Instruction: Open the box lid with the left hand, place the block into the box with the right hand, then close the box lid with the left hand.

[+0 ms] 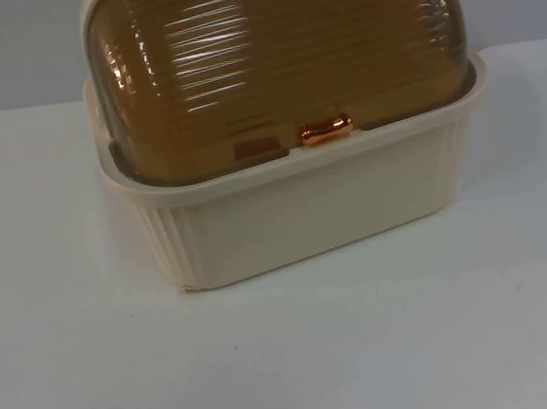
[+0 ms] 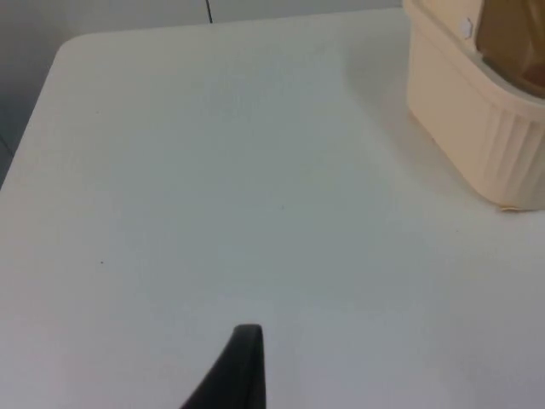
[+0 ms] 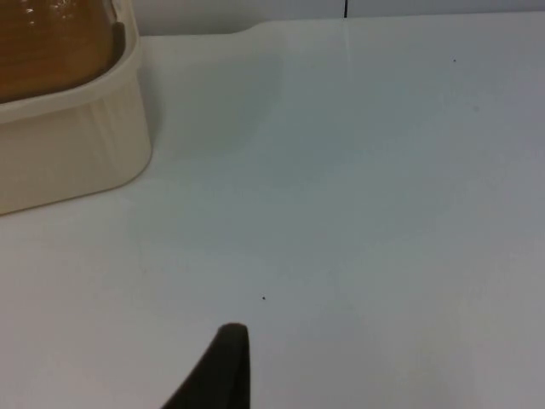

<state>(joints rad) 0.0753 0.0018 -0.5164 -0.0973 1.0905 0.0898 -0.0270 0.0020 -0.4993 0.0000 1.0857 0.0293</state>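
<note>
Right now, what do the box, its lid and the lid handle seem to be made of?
Box: likely cream plastic, matte, with moulded ribs. Lid: translucent amber plastic, glossy, ridged, with bright reflections. Handle: shiny copper-coloured, maybe metal or plated plastic.

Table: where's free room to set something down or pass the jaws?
Bare table in front of the cream box, plus open strips on its left and right. Behind, the box with its amber lid shut nearly reaches the partition wall: tight.
</note>
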